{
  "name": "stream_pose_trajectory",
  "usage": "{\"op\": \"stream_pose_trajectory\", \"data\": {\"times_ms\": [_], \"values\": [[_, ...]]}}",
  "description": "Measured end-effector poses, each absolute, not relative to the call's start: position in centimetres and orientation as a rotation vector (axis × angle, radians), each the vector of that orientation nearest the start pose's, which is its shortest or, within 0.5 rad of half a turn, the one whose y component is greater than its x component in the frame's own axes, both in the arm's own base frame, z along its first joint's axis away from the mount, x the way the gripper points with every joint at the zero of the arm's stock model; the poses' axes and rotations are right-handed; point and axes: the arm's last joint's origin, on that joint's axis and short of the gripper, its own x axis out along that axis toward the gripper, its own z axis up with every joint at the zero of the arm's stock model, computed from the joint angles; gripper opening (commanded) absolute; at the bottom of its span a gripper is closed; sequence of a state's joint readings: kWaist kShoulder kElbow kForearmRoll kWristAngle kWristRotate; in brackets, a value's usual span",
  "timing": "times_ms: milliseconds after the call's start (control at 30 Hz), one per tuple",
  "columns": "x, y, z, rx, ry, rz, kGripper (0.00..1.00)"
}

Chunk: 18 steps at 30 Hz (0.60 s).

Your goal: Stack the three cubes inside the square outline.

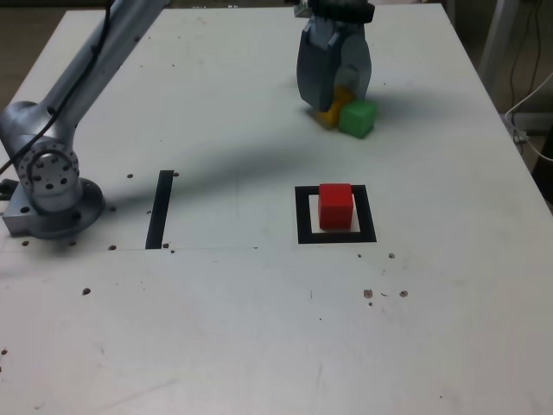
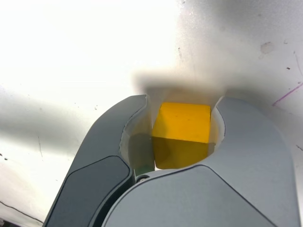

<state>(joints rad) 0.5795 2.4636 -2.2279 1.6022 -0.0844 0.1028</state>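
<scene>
The red cube [image 1: 335,206] sits inside the black square outline [image 1: 304,216], right of centre in the exterior view. At the far side of the table, the yellow cube [image 1: 331,113] and the green cube [image 1: 358,118] stand side by side, touching or nearly so. My gripper [image 1: 333,102] points down over the yellow cube and hides most of it. In the wrist view the yellow cube [image 2: 182,127] fills the space between the two grey fingers of the gripper [image 2: 182,105], which press on its sides. The cube looks to rest on the table.
A straight black strip [image 1: 160,209] lies on the white table towards the exterior view's left. The arm's base [image 1: 52,186] stands at the left edge. Small dark holes dot the tabletop. Cables hang beyond the right edge.
</scene>
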Motion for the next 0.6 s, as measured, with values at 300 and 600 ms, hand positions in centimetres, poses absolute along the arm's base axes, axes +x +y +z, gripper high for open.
{"op": "stream_pose_trajectory", "data": {"times_ms": [300, 600], "values": [[38.8, 24.5, 23.5, -0.483, 1.731, 0.268, 0.28], [38.5, 21.4, 25.8, -0.419, 1.733, 0.232, 0.28]]}}
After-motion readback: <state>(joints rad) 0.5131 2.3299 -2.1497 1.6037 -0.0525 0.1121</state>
